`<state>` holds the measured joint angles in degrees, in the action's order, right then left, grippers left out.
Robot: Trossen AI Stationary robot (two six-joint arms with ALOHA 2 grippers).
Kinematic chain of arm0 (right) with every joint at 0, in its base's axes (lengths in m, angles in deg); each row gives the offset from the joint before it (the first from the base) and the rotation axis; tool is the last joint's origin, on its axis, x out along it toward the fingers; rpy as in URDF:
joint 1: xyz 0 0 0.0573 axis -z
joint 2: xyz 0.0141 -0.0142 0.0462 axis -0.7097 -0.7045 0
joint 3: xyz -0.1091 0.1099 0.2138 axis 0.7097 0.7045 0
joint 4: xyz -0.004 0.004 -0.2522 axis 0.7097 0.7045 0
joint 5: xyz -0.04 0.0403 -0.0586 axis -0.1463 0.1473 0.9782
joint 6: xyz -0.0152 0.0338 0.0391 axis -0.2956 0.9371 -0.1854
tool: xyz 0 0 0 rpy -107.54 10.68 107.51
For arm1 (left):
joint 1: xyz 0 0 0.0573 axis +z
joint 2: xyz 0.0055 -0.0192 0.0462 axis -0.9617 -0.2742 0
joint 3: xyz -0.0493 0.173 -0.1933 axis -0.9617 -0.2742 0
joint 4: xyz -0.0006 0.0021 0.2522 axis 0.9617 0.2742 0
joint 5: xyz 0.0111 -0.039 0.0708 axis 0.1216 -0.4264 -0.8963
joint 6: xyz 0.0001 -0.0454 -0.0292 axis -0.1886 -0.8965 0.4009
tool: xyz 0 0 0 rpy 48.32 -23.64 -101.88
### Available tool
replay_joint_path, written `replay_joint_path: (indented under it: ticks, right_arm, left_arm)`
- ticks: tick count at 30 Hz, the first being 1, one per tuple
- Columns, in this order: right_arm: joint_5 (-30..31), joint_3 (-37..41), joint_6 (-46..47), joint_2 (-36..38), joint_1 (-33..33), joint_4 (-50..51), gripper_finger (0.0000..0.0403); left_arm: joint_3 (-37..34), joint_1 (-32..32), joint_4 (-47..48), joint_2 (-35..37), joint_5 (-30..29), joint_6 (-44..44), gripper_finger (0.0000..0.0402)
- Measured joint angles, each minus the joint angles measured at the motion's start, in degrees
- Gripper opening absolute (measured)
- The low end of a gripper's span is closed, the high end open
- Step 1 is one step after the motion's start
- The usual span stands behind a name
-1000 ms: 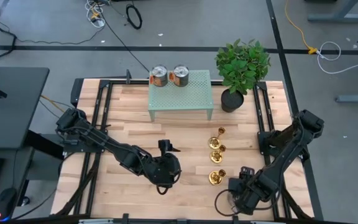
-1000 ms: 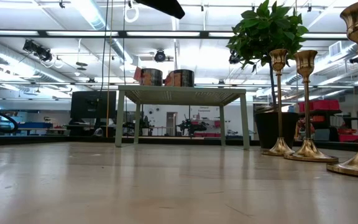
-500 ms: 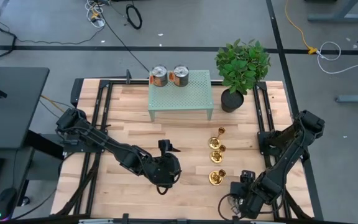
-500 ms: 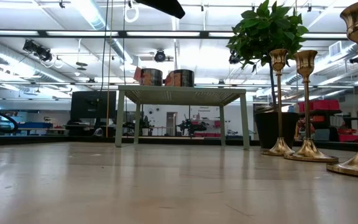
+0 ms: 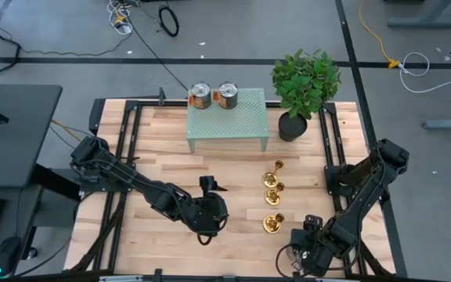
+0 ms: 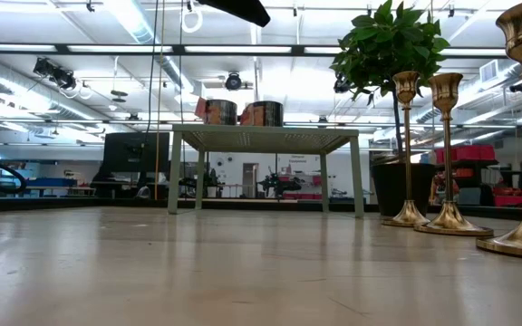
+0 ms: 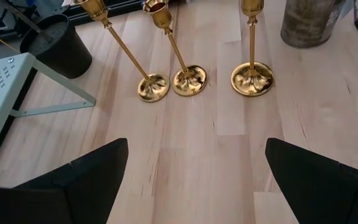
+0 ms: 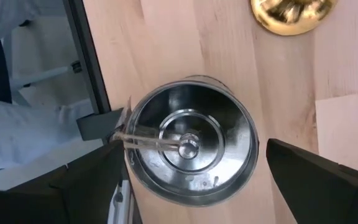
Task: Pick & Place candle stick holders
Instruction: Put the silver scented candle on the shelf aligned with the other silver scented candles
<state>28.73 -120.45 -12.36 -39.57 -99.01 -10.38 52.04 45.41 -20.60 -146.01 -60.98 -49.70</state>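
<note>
Reach step, nothing picked yet: three shiny brass candle stick holders stand upright in a column right of centre in the high view, on the pale wooden bench.

The left gripper hovers at lower centre of the high view, jaws spread wide and empty, facing the holders, whose flared bases sit in a row near the top of its wrist view. The right gripper, at the lower right, hangs over an open silver metal canister with jaws released (it holds nothing). Next, I judge, one arm must close on a thin stem, probably the nearest holder.
</note>
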Motion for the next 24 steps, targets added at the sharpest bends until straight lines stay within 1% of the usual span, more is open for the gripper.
replay_joint_path:
  ticks: [9, 16, 24]
  right_arm:
    - [0.21, 0.48, 0.14, 0.02, -0.69, -0.46, 0.04]
    - [-1.65, 5.16, 1.4, 0.26, -1.2, -7.81, 0.04]
    - [-1.88, 5.9, 1.44, 0.17, -1.17, -7.57, 0.04]
  left_arm:
    - [0.0, 0.01, -0.03, 0.0, -0.01, -0.01, 0.039]
    - [0.0, 0.01, 0.0, 0.0, 0.02, -0.01, 0.039]
    - [0.0, 0.01, -0.04, 0.0, 0.02, -0.01, 0.039]
